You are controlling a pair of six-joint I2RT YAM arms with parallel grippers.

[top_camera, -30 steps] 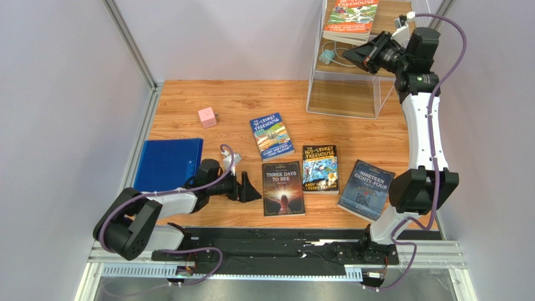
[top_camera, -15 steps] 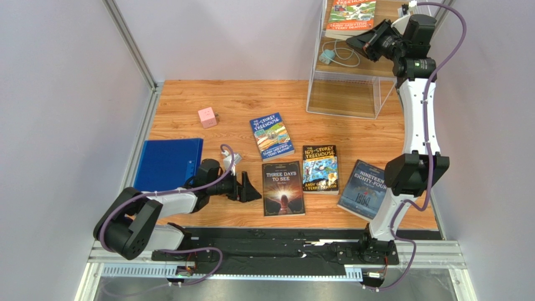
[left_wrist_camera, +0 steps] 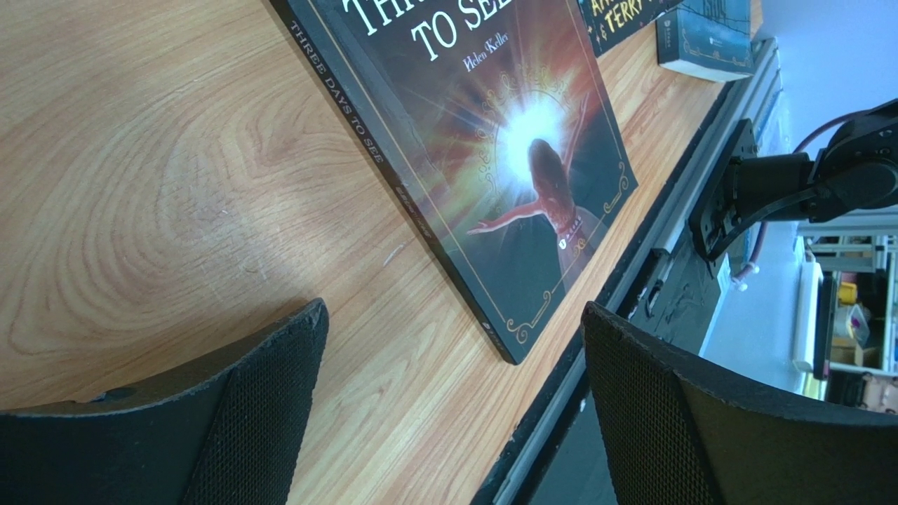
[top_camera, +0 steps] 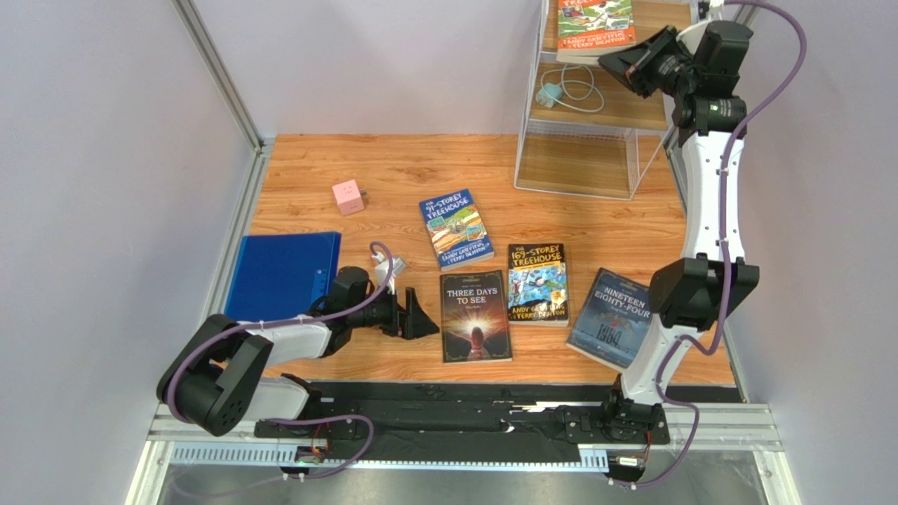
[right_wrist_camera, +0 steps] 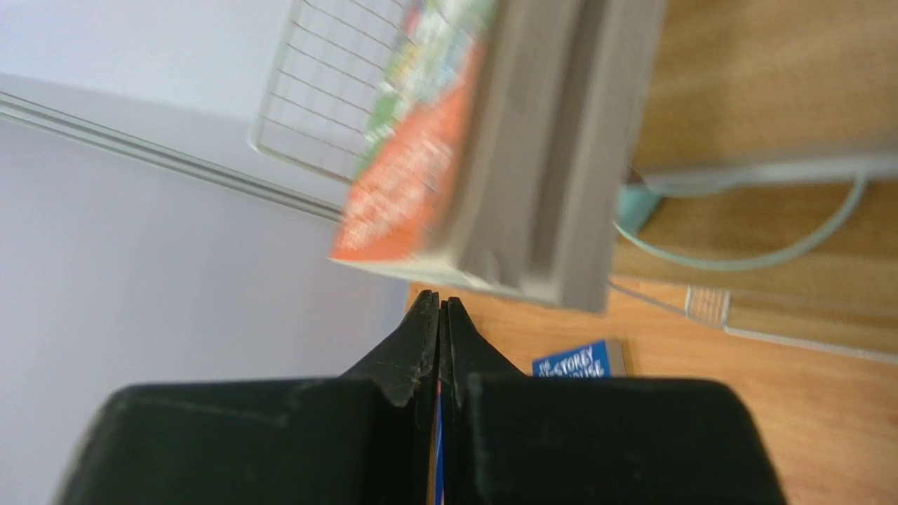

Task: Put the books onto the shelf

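Warm wood-grain table (top_camera: 369, 168), plain pale grey walls boxing it in on three sides, black rail (top_camera: 464, 405) along the near edge.

Using Three Days to See (top_camera: 475, 316) as the anchor: it lies flat, cover up, close to that near edge. The left gripper (top_camera: 424, 316) sits low just to its left, fingers spread wide with nothing between them.

- A dark Treehouse book (top_camera: 538, 282) is just to its right, with Nineteen Eighty-Four (top_camera: 606, 316) further right.
- A blue Treehouse book (top_camera: 456, 228) is just behind it.
- The blue folder (top_camera: 279, 274) is off to its left, and a small pink cube (top_camera: 348, 196) is back-left.

The shelf (top_camera: 574, 163) stands well behind and to its right. An orange Treehouse book (top_camera: 592, 21) lies flat on the top board, and a pale cable (top_camera: 569, 93) on the middle one. The right gripper (right_wrist_camera: 440, 307) is up beside that orange book, fingers pressed together, holding nothing.
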